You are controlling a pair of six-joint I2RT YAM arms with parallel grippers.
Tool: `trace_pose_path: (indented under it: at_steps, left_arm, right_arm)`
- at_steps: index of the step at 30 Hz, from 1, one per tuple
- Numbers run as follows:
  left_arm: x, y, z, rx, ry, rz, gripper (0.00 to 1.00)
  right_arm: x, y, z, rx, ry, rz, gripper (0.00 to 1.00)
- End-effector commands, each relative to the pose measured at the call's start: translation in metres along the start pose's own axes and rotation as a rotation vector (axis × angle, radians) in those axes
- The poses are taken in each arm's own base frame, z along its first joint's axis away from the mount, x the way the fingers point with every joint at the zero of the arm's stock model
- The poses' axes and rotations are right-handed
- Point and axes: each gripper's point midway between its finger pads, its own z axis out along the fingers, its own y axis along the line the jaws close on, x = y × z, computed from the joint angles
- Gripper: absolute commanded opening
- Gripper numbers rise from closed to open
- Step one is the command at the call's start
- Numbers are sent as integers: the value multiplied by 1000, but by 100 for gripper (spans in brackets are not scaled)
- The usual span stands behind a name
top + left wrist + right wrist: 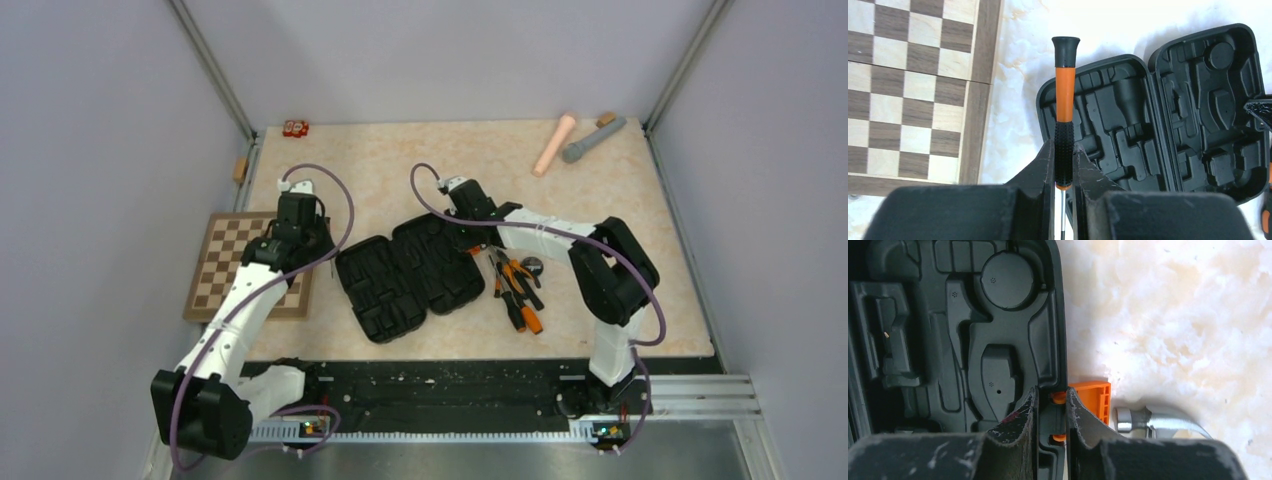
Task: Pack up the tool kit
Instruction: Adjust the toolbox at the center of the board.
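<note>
The black clamshell case (410, 273) lies open at the table's middle, its moulded slots bare; it also shows in the left wrist view (1158, 130). My left gripper (1064, 165) is shut on an orange-and-black screwdriver (1065, 95) and holds it above the table between the chessboard and the case. My right gripper (1050, 412) is shut on the case's right rim (1055, 340) at the orange latch (1093, 397). Pliers and screwdrivers (517, 288) lie in a loose pile right of the case.
A brown chessboard (250, 266) lies at the left, under my left arm. A pink cylinder (553, 144) and a grey cylinder (593, 139) lie at the back right. A small red object (295, 128) sits at the back left. A metal tool head (1158, 420) lies beside the latch.
</note>
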Motion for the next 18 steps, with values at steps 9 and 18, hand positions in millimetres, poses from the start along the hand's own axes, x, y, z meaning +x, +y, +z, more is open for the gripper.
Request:
trace_pose_path:
  at_steps: [9, 18]
  left_arm:
    - [30, -33, 2, 101, 49, -73, 0]
    - [68, -46, 23, 59, 103, -125, 0]
  right_arm:
    - [15, -19, -31, 115, -20, 152, 0]
    - [18, -13, -29, 86, -22, 175, 1]
